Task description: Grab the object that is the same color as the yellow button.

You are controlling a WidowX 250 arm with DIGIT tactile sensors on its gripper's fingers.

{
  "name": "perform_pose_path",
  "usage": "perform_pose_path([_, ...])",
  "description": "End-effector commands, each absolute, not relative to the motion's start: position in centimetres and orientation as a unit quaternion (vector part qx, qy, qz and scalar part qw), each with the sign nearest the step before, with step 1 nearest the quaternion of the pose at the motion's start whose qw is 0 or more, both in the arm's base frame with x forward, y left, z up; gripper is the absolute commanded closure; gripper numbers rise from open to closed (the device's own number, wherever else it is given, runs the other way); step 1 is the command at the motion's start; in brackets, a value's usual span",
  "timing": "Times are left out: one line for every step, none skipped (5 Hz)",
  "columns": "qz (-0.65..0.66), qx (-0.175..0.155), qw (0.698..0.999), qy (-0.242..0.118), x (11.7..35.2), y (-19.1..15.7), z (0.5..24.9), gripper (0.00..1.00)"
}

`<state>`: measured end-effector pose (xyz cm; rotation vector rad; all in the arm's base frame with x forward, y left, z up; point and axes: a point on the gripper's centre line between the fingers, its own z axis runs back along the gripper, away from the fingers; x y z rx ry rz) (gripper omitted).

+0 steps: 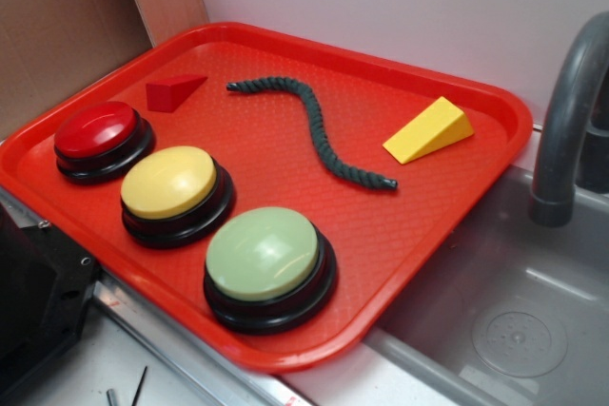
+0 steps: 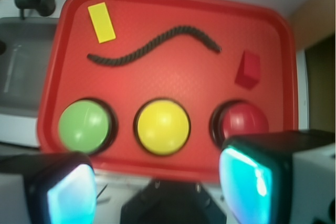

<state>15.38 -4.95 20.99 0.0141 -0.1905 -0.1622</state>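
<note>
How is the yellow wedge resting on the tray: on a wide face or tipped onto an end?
On a wide face: the yellow wedge lies flat on the red tray, slope facing up.

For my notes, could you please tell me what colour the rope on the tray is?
The rope is dark green-grey, almost black; the exterior view shows it best.

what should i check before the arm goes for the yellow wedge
1. Target matches the yellow button: the yellow wedge does, ok.
2. Wedge free to grasp: nothing touching it, rope lies apart, ok.
3. Gripper open: fingers spread wide in the wrist view, ok.
4. Gripper above wedge: it sits at the button side of the tray, not ok.
5. Red wedge out of the way: at the tray's other end, ok.
</note>
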Motion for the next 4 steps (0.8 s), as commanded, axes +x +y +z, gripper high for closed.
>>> perform_pose_path([-0.076, -0.027, 0.987, -0.138, 21.1, -6.6, 16.5, 0.00])
perform_pose_path([-0.076, -0.007, 0.987, -0.140, 24.1, -8.1, 14.0, 0.00])
perform_pose_path([-0.101, -0.017, 0.983, -0.150, 27.1, -9.8, 11.5, 0.00])
perform_pose_path([-0.100, -0.002, 0.984, -0.150, 29.7, -11.2, 9.3, 0.00])
